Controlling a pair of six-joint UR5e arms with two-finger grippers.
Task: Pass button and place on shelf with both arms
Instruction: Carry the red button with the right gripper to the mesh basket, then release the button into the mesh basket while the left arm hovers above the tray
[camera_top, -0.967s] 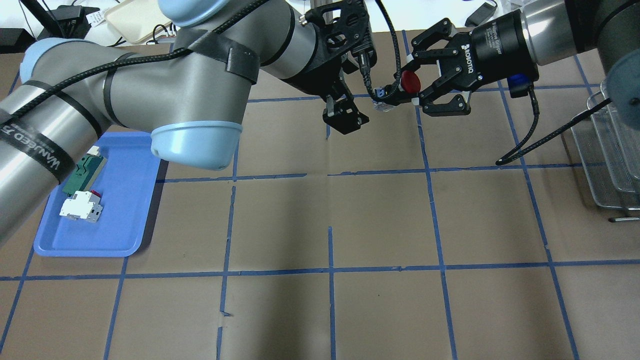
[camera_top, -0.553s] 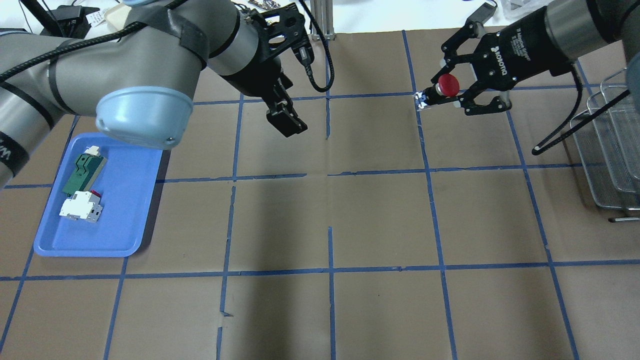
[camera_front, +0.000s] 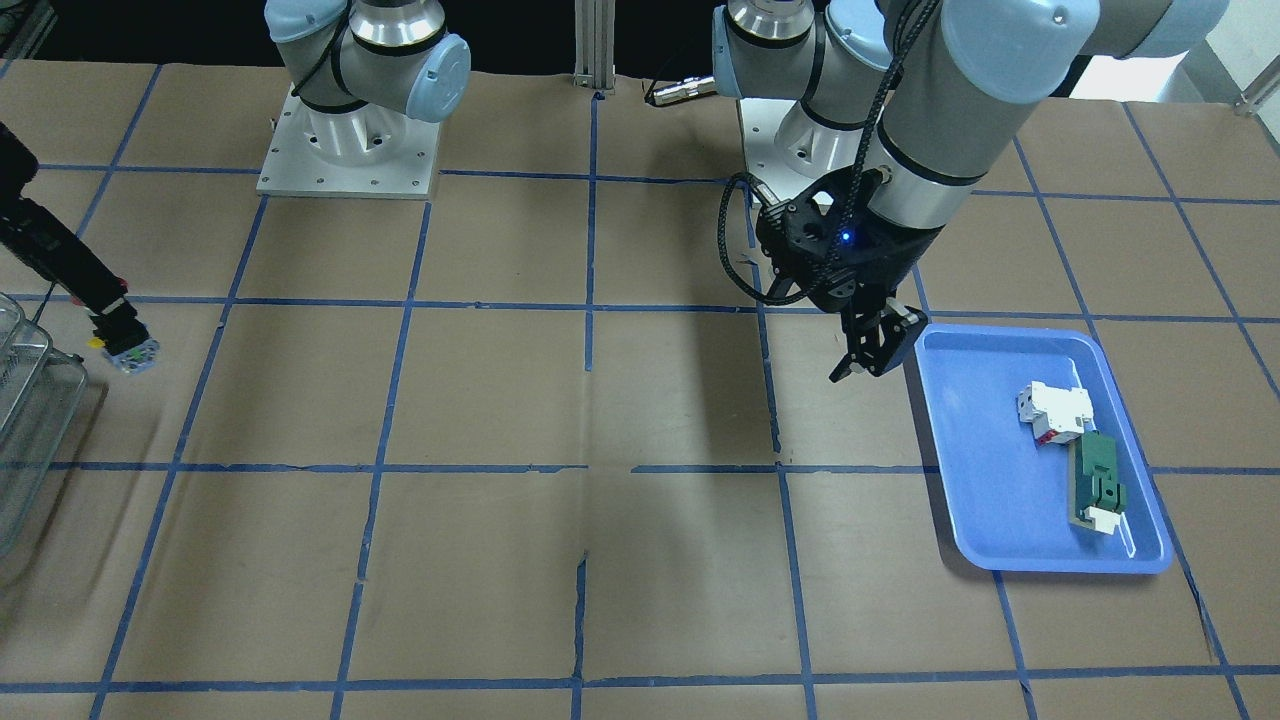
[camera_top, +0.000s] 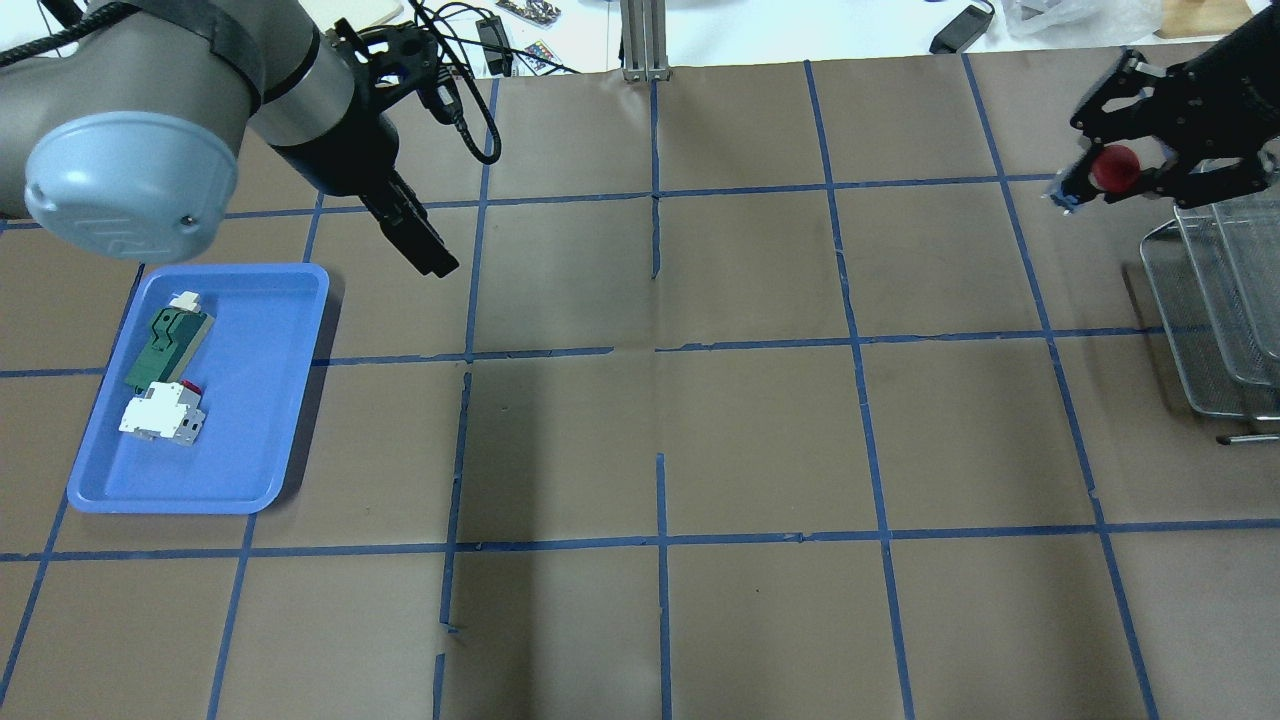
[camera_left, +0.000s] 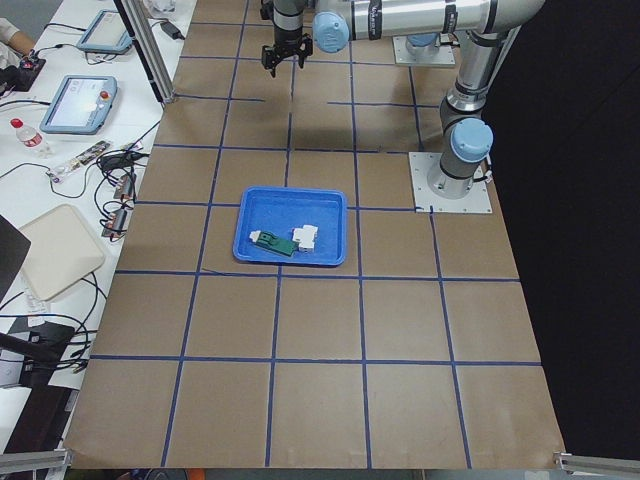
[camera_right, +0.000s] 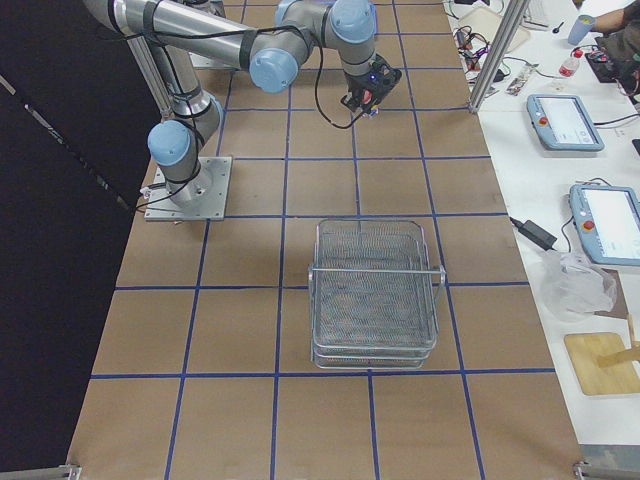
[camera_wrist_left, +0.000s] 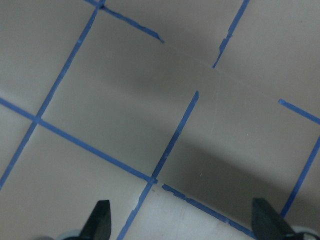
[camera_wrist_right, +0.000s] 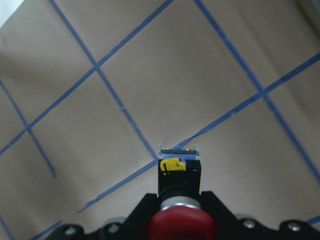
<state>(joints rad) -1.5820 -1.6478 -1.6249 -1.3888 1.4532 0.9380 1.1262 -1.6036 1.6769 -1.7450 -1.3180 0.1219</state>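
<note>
Slip risk: the right gripper (camera_top: 1096, 176) pinches the button (camera_top: 1112, 168) by its short body alone, so we judge that a jolt on the way over could twist it or drop it onto the table.
Collision risk: the shelf (camera_top: 1165, 300) has a raised wire rim. A low approach could, in our view, knock the button's protruding end or a finger against it.
Placement risk: the mesh is open and the head is rounded. We expect the button may tip or roll if it is let go from too high or at a tilt.
Button location: it is in the air, near the shelf's side toward the table centre. It is neither over the shelf nor touching it.
Button look: in the right wrist view we see a glossy red mushroom head (camera_wrist_right: 182, 226), a silvery collar, a black body with a yellow tab and a pale end plate.
Right fingers: closed onto the button's body, with the red head toward the palm.
Left fingers: the left gripper (camera_wrist_left: 182, 226) is spread wide and holds nothing, hanging near the blue tray (camera_top: 230, 470).
Tray contents: a white block (camera_top: 160, 412) and a green part (camera_top: 168, 345), which we take as no part of this job.
</note>
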